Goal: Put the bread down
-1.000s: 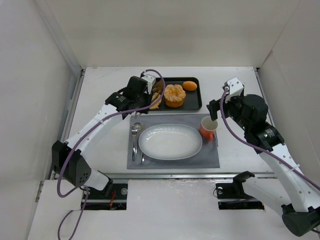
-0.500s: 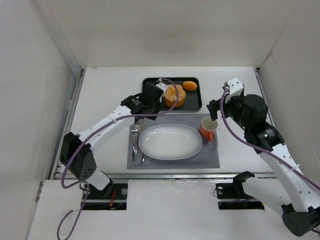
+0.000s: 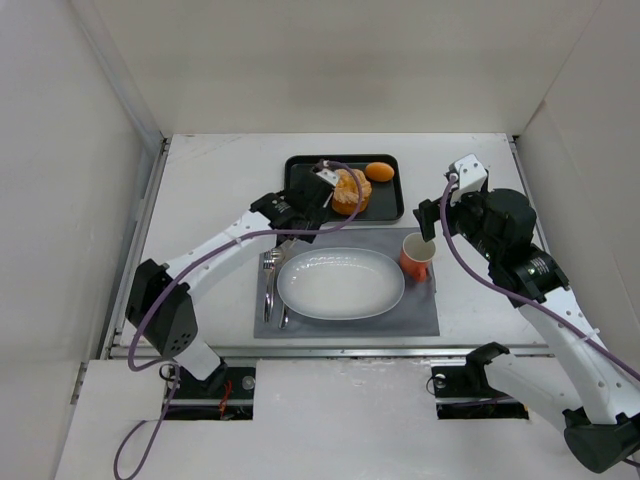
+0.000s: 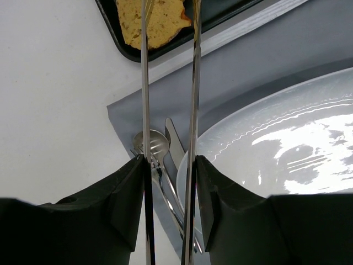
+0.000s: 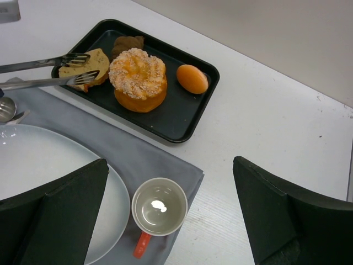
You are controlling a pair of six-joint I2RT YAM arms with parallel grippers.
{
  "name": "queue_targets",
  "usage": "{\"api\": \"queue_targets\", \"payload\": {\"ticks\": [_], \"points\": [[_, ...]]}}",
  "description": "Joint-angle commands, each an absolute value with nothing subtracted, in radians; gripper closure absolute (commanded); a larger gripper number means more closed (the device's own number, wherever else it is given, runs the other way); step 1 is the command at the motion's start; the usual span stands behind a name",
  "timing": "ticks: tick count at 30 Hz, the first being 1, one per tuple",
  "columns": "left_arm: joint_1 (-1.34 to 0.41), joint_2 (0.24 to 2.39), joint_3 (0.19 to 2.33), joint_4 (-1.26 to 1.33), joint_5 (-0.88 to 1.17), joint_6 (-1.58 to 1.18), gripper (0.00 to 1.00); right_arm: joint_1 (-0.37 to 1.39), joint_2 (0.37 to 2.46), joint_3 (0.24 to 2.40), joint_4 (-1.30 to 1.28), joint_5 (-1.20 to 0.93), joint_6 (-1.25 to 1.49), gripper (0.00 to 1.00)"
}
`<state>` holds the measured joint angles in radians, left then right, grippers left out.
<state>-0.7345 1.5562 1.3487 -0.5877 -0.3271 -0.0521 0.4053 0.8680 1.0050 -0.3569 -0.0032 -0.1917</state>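
Now L gripper [image 4: 170, 163] clamps tongs [image 4: 145, 110], tips straddling bread [image 4: 160, 22] on tray [image 5: 182, 118]; R gripper [image 5: 169, 161] fingers spread wide.

The left gripper [image 3: 320, 188] is over the near-left part of the black tray [image 3: 387, 202], just beside the round segmented orange food [image 3: 352, 192]; a white oval plate [image 3: 340, 284] lies on the grey mat [image 3: 420, 315]; the right gripper [image 3: 432, 220] hangs just above the orange cup [image 3: 417, 256].
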Motion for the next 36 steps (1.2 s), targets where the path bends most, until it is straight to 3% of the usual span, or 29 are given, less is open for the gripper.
{"api": "queue_targets", "payload": {"ticks": [1,36], "points": [[-0.746,1.563,1.370,-0.592,-0.367,-0.051,0.64,0.400,0.859,1.023,-0.311,0.008,-0.199,0.00],[-0.801,1.694,1.397,-0.583,-0.520,-0.078,0.62,0.400,0.868,1.023,-0.311,0.008,-0.199,0.00]]}}
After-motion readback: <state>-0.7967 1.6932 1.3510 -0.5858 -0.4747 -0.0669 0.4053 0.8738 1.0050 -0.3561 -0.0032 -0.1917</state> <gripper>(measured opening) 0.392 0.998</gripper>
